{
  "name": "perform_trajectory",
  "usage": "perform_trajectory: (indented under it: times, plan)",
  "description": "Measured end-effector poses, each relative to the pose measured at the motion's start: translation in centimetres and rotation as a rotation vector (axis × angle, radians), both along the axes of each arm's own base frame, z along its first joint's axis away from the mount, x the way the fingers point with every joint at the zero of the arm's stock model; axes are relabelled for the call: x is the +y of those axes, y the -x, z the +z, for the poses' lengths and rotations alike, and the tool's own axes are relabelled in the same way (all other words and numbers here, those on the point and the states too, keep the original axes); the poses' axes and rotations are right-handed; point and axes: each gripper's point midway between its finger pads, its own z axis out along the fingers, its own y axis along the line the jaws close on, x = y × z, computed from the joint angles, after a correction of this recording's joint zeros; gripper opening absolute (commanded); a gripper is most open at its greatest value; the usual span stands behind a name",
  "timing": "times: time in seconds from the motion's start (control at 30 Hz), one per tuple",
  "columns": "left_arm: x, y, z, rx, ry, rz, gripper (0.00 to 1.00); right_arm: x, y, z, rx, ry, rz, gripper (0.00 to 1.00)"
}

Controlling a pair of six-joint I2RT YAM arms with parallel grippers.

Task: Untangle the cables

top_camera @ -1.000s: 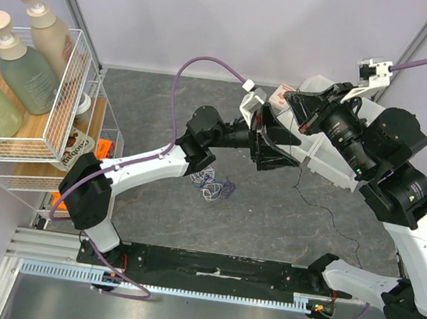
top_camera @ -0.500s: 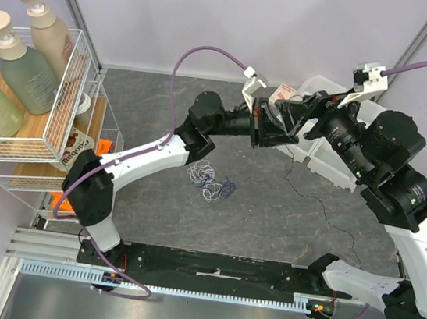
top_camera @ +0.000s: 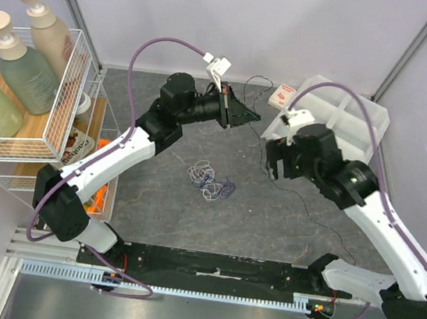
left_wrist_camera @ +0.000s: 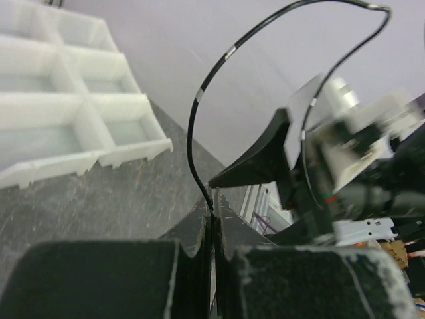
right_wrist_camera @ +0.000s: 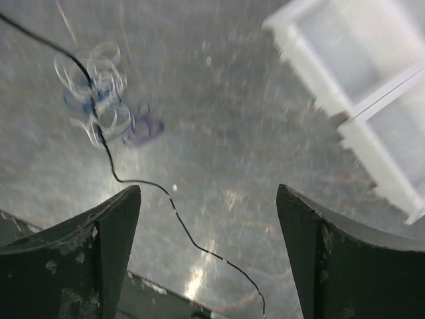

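Left gripper (left_wrist_camera: 212,210): raised over the far middle of the table (top_camera: 151,214), jaws clenched on a thin black cable (left_wrist_camera: 199,100). The cable arcs up from the fingers, drops past the right arm and trails across the table toward the near right. Right gripper (right_wrist_camera: 209,196): jaws released and spread wide with nothing between them, held above the table beside a white divided tray (top_camera: 339,105). White and dark blue cables (top_camera: 209,181): one small bunch of curls lying on the table near its middle, apart from both grippers.

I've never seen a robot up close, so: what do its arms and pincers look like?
The left arm and right arm have white shells with black joints, each trailing a purple hose. The left gripper and right gripper have black, wedge-shaped fingers with pale scuffs.
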Motion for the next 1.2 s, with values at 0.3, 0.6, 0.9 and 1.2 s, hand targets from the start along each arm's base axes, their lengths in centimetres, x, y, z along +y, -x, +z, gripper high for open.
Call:
perform_trajectory:
  times: [0.3,0.6,0.9,1.2]
  plan:
    - [0.6,-0.3,-2.6,0.085,-0.078,0.032,0.02,1.4,3.6,-8.3,0.274,0.090,0.176,0.80]
    - [1.9,-0.3,-2.2,0.066,-0.104,0.069,0.02,0.6,4.8,-11.4,0.373,0.123,0.150,0.33]
    - [3.1,-0.2,-1.2,0.049,-0.100,0.109,0.02,3.3,0.5,-4.1,0.165,0.024,0.158,0.00]
    - [3.4,0.0,-5.1,0.151,-0.151,0.109,0.02,6.2,-2.5,18.0,-0.372,-0.388,0.173,0.00]
